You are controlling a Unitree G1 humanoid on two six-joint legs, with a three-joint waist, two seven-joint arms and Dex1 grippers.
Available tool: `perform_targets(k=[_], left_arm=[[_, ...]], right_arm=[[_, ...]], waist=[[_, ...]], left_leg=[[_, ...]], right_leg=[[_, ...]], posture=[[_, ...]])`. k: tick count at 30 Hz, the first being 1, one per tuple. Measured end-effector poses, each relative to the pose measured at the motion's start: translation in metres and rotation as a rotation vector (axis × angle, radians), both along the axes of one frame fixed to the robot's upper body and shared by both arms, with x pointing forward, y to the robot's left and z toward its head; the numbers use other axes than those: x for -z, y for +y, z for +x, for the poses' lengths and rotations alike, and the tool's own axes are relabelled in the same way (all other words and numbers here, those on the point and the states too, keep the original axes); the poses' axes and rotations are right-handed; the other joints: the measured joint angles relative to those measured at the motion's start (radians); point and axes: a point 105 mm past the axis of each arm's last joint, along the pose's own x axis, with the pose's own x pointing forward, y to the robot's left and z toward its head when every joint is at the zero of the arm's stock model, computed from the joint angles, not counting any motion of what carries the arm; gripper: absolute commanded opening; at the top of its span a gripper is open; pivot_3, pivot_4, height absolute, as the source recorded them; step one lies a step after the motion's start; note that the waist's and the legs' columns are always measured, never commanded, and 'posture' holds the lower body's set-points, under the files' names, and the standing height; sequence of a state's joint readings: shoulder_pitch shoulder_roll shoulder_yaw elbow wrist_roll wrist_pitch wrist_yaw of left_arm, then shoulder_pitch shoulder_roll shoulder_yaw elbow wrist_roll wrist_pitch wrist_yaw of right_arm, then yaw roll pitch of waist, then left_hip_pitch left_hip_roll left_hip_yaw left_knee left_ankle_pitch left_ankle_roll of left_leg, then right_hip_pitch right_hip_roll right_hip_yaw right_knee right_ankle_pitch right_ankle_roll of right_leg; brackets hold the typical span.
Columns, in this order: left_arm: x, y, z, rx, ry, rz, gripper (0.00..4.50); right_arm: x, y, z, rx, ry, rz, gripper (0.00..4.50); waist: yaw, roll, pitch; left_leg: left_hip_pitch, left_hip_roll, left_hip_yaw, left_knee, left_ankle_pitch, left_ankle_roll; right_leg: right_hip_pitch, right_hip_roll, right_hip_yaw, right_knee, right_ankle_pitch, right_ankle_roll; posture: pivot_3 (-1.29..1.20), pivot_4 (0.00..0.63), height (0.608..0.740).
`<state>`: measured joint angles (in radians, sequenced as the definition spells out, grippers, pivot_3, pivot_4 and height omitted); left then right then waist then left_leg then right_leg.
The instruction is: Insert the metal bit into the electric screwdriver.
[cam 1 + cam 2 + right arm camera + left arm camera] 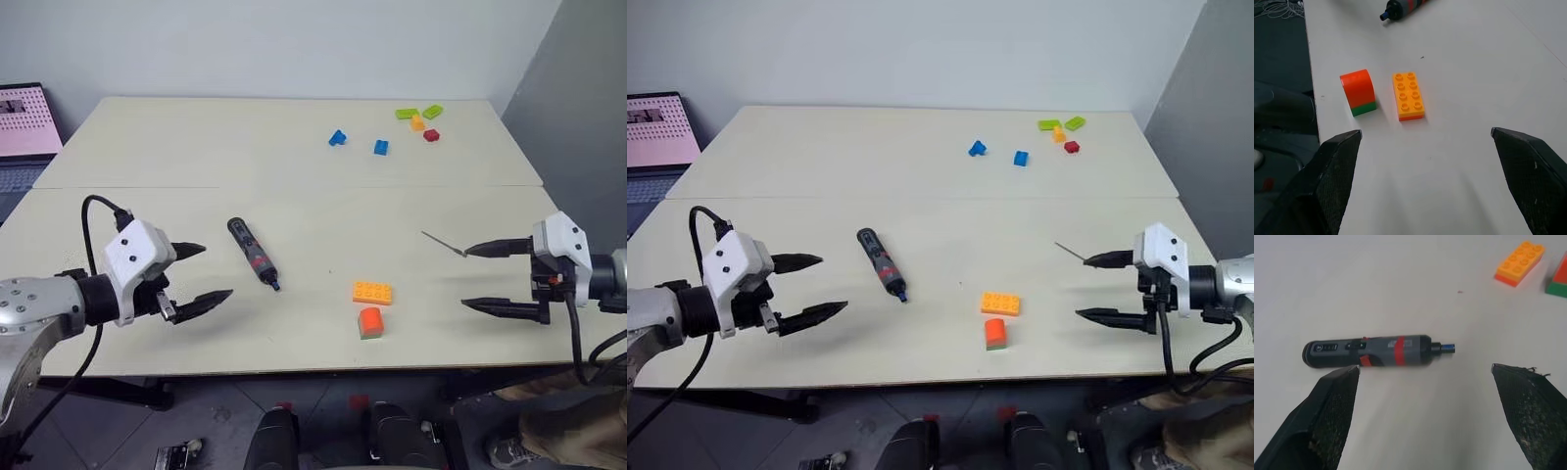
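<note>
The electric screwdriver [253,254] lies flat on the table [294,211], its small blue tip pointing toward the table's near edge, with nothing fitted into that tip. The metal bit [443,243] lies on the table too, well apart from the screwdriver on the robot's right, a thin grey rod whose near end sits just by the upper finger of the right claw [485,278]; whether that finger touches it I cannot tell. So by my reading the task has barely begun: neither thing is picked up, and grasping, lining up and inserting are all left to do.

The left claw [195,274] hovers just beside the screwdriver on its left, fingers spread wide and empty. The right claw, beyond the bit from the screwdriver, also has its fingers wide apart and holds nothing.

Between screwdriver and bit, nearer the table's front edge, lie an orange brick [372,292] and an orange-and-green block [369,322]. Far beyond the screwdriver, toward the back of the table, sits a scatter of small coloured bricks [419,120].

The left wrist view gives the screwdriver up close, with its red band and dark body framed between the claw's fingers. The right wrist view looks past the two orange pieces to the screwdriver's tip.
</note>
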<state>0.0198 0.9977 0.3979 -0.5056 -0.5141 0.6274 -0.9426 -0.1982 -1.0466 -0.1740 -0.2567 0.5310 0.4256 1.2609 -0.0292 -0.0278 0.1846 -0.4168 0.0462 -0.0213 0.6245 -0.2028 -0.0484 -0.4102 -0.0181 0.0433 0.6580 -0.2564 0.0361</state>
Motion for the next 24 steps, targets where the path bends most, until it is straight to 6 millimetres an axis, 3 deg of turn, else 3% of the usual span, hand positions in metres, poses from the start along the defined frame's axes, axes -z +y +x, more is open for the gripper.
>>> perform_targets(k=[13,24], left_arm=[[0.003,-0.005,0.0,0.025,0.007,0.004,4.5],[0.012,-0.025,-0.005,0.174,0.024,0.037,4.5]], right_arm=[[0.0,0.003,0.002,0.008,-0.013,0.017,4.45],[0.004,0.015,0.005,-0.024,-0.011,0.038,4.45]], waist=[[0.0,0.0,0.0],[0.0,0.0,0.0]], left_leg=[[0.0,0.0,0.0,0.001,0.0,0.0],[0.0,0.0,0.0,0.001,0.0,0.0]], right_leg=[[0.0,0.0,0.0,0.001,0.0,0.0],[0.001,0.0,0.0,0.001,0.0,0.0]], posture=[[0.0,0.15,0.74],[0.0,0.15,0.74]])
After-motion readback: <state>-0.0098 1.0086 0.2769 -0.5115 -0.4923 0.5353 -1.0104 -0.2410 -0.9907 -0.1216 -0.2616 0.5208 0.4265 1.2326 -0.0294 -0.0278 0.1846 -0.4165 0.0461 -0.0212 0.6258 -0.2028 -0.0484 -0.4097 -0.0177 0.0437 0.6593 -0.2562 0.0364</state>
